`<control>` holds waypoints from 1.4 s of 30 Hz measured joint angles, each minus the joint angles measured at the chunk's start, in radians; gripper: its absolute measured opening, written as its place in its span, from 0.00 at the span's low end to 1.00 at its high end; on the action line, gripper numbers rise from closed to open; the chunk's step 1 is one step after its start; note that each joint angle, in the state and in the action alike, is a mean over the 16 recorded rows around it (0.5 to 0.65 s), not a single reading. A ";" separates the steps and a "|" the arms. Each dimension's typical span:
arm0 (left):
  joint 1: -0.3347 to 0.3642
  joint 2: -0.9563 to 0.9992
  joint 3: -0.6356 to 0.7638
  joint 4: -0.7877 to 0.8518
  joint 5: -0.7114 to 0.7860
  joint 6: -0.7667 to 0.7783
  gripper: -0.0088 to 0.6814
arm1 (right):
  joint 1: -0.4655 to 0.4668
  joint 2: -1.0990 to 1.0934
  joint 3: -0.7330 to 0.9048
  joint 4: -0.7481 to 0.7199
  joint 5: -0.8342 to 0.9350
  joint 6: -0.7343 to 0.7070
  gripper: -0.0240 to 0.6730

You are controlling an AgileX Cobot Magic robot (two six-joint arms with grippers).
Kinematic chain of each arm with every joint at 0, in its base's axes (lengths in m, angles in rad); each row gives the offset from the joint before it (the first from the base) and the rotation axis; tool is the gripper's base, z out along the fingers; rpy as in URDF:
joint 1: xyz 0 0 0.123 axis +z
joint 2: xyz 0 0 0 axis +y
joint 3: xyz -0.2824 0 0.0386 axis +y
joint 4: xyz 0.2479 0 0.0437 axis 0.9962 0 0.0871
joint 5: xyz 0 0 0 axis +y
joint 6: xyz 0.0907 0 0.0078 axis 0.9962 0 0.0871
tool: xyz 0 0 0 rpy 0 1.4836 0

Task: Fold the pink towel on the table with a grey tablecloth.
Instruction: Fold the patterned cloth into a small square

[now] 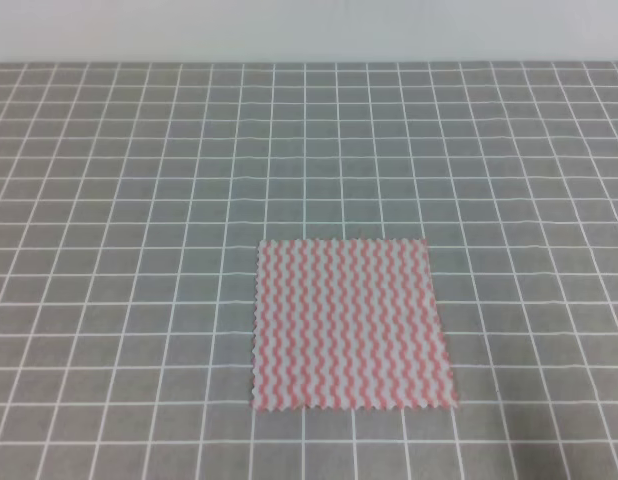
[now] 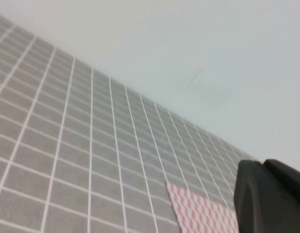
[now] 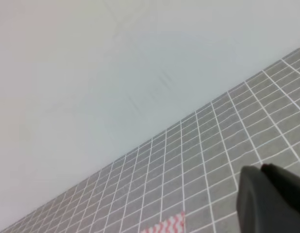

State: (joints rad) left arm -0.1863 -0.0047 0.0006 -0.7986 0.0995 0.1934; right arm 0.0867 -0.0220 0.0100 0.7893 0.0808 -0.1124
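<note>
So far neither of my pincers has anything in it, as best I can judge. Only a dark edge of my left gripper (image 2: 269, 196) shows at the lower right of its wrist view, and a like dark edge of my right gripper (image 3: 271, 199) in its own; I cannot tell from either whether the jaws are parted or closed. Both hang well above the cloth, cameras tilted up toward a pale wall.

Outward from there, a corner of the pink towel (image 2: 201, 213) lies just beside my left gripper's edge in the wrist view, and a small sliver of it sits low in the right wrist view. From the high view the pink towel (image 1: 349, 325) lies flat and fully spread, unfolded, on the table with a grey tablecloth (image 1: 139, 200), somewhat near the front and a little right of centre.

I judge the task not yet begun: the reach is the step in hand. Next I would lower toward an edge or corners and pinch thin cloth off the surface.

No brand, label or writing is readable anywhere.
</note>
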 joint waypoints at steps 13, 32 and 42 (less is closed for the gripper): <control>-0.001 0.216 -0.176 0.010 0.136 0.014 0.01 | 0.000 0.171 -0.183 -0.057 0.230 0.000 0.01; 0.000 0.853 -0.443 -0.264 0.332 0.614 0.01 | 0.041 0.745 -0.444 -0.072 0.511 -0.145 0.01; -0.034 0.973 -0.444 -0.579 0.329 0.928 0.01 | 0.277 1.011 -0.505 0.091 0.380 -0.261 0.01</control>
State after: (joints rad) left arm -0.2205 0.9686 -0.4431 -1.3780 0.4284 1.1216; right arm 0.3639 0.9885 -0.4950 0.8804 0.4611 -0.3738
